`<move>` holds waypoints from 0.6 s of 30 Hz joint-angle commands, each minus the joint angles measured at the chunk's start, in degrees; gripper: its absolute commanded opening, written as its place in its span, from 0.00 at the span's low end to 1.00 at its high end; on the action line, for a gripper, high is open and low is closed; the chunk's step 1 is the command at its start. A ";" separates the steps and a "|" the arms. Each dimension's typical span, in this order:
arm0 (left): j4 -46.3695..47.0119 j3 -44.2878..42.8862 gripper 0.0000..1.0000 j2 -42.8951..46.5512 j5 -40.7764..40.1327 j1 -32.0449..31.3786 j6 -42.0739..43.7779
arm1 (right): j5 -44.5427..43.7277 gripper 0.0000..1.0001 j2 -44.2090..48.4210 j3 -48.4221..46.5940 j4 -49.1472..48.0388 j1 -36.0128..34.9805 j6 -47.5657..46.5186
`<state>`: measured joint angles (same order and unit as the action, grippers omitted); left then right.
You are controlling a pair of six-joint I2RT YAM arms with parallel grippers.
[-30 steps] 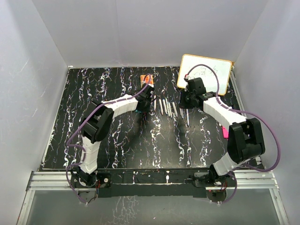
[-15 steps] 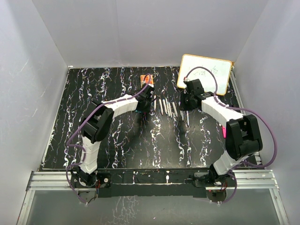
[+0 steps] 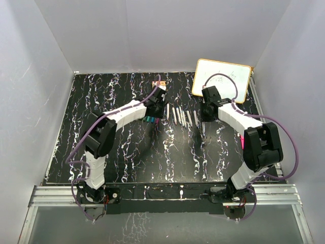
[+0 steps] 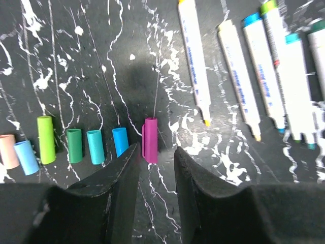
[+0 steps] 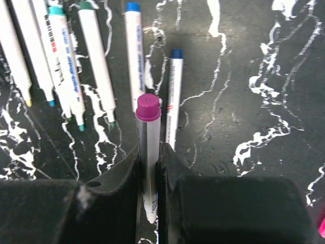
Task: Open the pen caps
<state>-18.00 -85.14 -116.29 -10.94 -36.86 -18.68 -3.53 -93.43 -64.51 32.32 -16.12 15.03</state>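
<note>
Several pen caps lie in a row on the black marbled table: peach (image 4: 6, 151), light blue (image 4: 25, 156), lime (image 4: 45, 139), green (image 4: 74, 145), teal (image 4: 95, 146), blue (image 4: 120, 141) and magenta (image 4: 150, 140). My left gripper (image 4: 156, 152) is open, its jaws just short of the magenta cap and nothing between them. From above, the caps (image 3: 150, 120) sit beside the left gripper (image 3: 156, 113). Several uncapped white pens (image 4: 194, 61) (image 3: 177, 116) lie side by side. My right gripper (image 5: 148, 152) (image 3: 204, 122) is shut on a white pen (image 5: 148, 132) with a magenta end.
A whiteboard (image 3: 221, 80) leans at the back right, behind the right arm. An orange block (image 3: 155, 83) peeks out behind the left wrist. Two blue-ended pens (image 5: 134, 51) (image 5: 174, 96) lie under the right gripper. White walls enclose the table.
The left jaws have opened and let go of the magenta cap, which now lies at the end of the cap row. The right arm has shifted slightly, still holding its pen.
</note>
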 commanded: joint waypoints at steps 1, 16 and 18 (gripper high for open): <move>-0.87 -2.22 0.32 10.00 1.44 0.39 0.74 | -5.13 0.00 -0.44 -2.92 1.42 2.46 -0.13; 4.02 8.20 0.37 25.99 2.12 0.37 0.17 | -6.69 0.00 -6.86 -4.61 1.70 5.93 -0.68; 4.28 9.14 0.37 26.60 2.20 0.39 -0.08 | -6.80 0.00 -8.07 -4.66 1.74 5.94 -0.69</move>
<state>-13.89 -78.32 -92.49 -9.67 -36.84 -18.46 -9.06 -100.38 -65.98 34.76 -10.44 14.85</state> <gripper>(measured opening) 0.369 0.109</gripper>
